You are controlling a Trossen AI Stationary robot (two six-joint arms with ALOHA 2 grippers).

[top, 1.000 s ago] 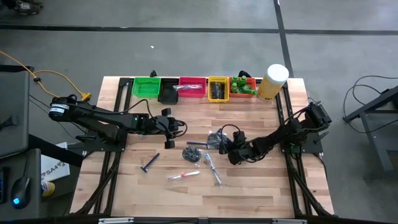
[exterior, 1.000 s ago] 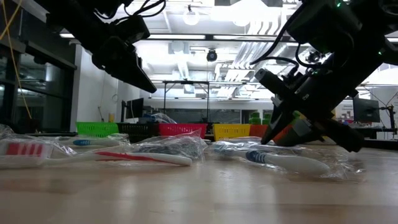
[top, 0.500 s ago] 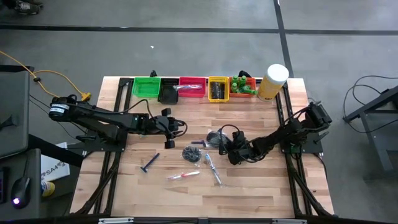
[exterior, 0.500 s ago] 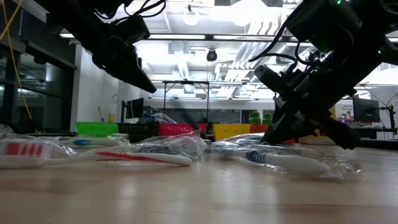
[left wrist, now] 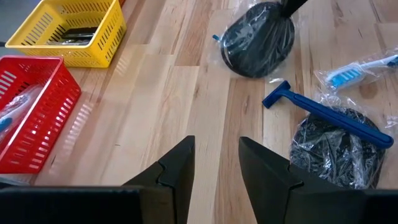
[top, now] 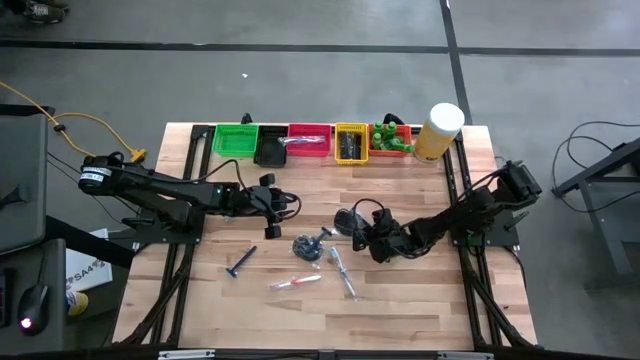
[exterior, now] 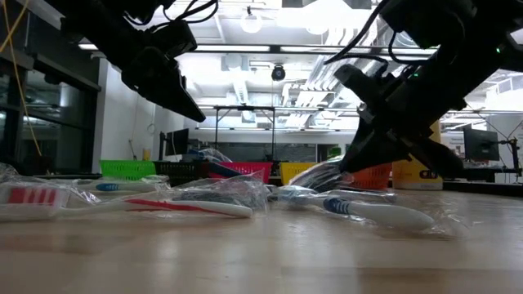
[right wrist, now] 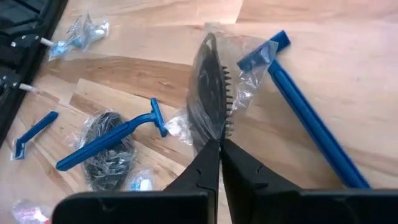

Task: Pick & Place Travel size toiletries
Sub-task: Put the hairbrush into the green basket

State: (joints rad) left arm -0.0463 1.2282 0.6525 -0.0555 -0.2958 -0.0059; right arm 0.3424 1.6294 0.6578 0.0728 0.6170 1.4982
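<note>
Near the middle of the worktop (top: 400,300), a clear-wrapped black hairbrush (right wrist: 211,102) hangs edge-up from the right pincer (right wrist: 219,155), whose fingers are pinched tight on its wrapper, probably so it can be carried to the bins (top: 350,143) along the far edge. Just beside it lie a blue razor (right wrist: 109,140) across a wrapped dark disc (right wrist: 102,155), another blue razor (right wrist: 311,121), and wrapped toothbrushes (top: 343,272) nearer the front. Farther left, the left pincer (left wrist: 216,163) hovers above bare wood with its fingers partly apart and nothing between them, apparently waiting.
</note>
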